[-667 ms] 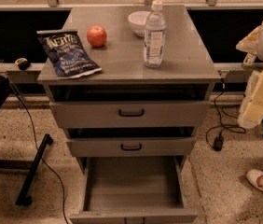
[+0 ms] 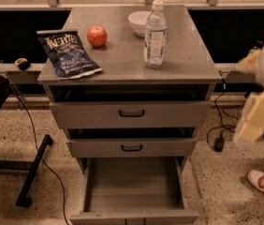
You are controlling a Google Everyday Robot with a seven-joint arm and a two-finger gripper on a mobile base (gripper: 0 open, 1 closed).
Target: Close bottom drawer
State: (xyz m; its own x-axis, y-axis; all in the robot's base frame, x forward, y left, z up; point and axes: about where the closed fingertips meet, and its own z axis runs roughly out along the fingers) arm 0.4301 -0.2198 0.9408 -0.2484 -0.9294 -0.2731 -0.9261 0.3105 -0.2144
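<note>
The gripper [image 2: 256, 118] is spread wide open, though it shows only as a blurred cream shape at the right edge, beside the grey bench [image 2: 193, 55], about at the height of the two upper drawers. It touches nothing and is well apart from the bottom drawer [image 2: 134, 186]. The bottom drawer is pulled far out toward the camera, its inside open to view, and its front panel lies at the lower edge of the view. The middle drawer [image 2: 132, 147] and the top drawer [image 2: 132, 114] each stand out a little, with a dark gap above each. On the bench top lie a blue chips bag [image 2: 69, 55], a red apple [image 2: 97, 35], a white bowl [image 2: 139, 21] and an upright water bottle [image 2: 155, 34].
</note>
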